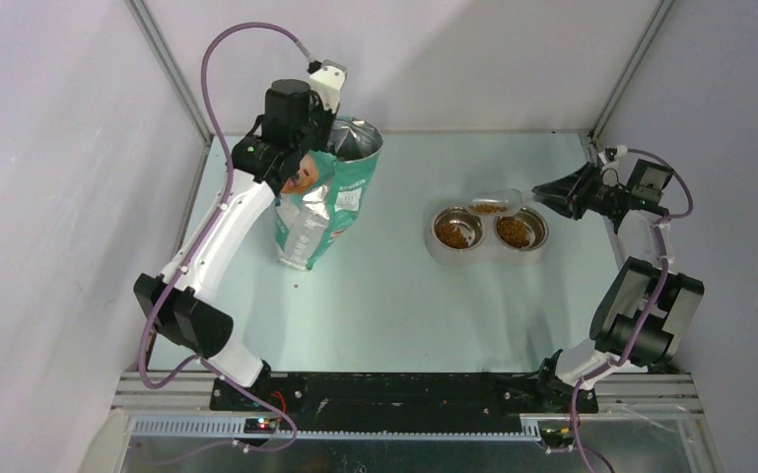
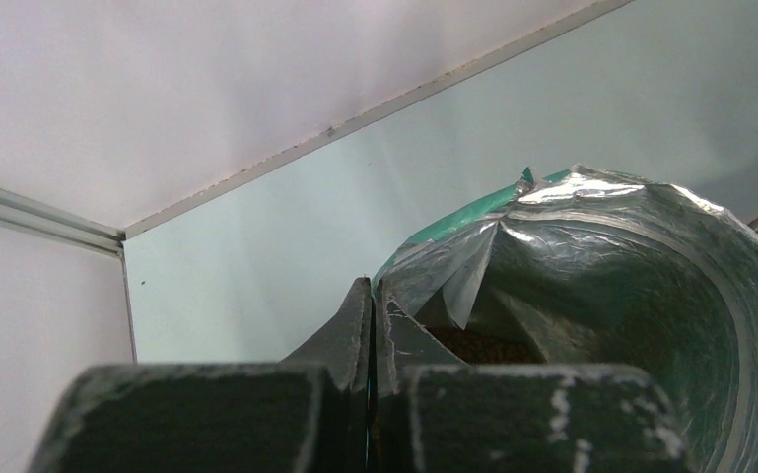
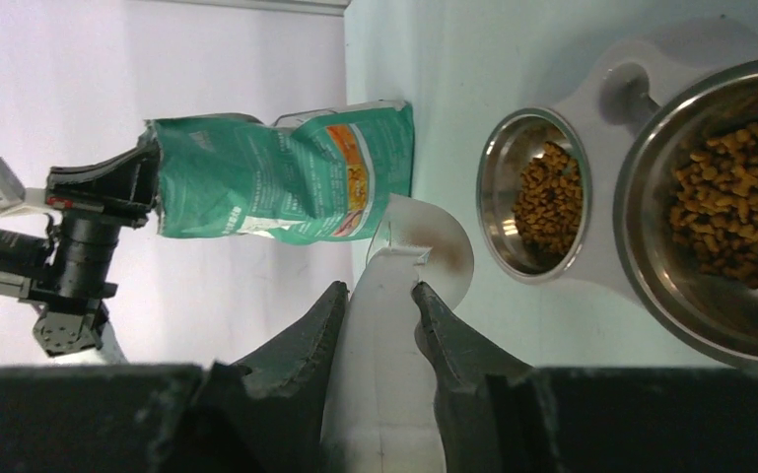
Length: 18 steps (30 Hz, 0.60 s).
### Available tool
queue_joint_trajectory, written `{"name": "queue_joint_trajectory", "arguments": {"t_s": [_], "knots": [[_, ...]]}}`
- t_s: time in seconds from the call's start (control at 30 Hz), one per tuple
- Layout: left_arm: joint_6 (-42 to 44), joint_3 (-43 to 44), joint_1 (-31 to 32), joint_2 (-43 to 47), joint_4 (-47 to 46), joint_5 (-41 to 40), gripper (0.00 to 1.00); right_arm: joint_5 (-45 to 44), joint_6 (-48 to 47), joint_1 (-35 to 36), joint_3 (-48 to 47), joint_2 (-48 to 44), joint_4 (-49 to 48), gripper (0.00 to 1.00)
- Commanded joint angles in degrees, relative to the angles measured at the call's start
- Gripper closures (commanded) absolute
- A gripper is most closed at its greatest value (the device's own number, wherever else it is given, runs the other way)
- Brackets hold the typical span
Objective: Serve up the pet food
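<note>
Brown kibble fills two steel bowls [image 1: 458, 230] [image 1: 518, 230] in a grey stand; in the right wrist view the pet food [image 3: 542, 197] [image 3: 729, 207] shows in both. My right gripper [image 1: 540, 197] [image 3: 379, 291] is shut on the handle of a clear plastic scoop [image 3: 394, 325], held above the back of the bowls with some kibble [image 1: 489, 208] in it. My left gripper [image 1: 296, 163] [image 2: 372, 286] is shut on the rim of the open teal bag [image 1: 323, 197], holding it upright. Kibble [image 2: 483, 347] shows inside the bag's foil lining.
The grey bowl stand [image 1: 434, 251] sits right of centre on the pale green table. Grey walls close in the back and sides, with a metal rail at the near edge [image 1: 404, 394]. The bag stands at the back left.
</note>
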<state>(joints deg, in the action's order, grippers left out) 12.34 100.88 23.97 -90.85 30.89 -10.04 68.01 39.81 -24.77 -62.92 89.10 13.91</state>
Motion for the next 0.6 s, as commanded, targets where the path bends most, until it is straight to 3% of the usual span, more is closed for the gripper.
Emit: {"name": "queue_joint_trajectory", "arguments": {"t_s": [0.0,0.27,0.57], "knots": [[-0.94,-0.62,-0.3,4.4,-5.48,0.8,1.0,-3.37,-6.03,-0.04,0.15,-2.78,3.99,1.0],[-1.14,-1.39,-0.32,5.39,-4.84,0.46,1.0,-14.36,-13.24,1.58,0.03,-4.09,9.44,1.0],[-1.12,-1.47,-0.32,5.93,-4.12,0.34,1.0,-28.79,-16.52,7.99,-3.32,-5.37,12.58,1.0]]}}
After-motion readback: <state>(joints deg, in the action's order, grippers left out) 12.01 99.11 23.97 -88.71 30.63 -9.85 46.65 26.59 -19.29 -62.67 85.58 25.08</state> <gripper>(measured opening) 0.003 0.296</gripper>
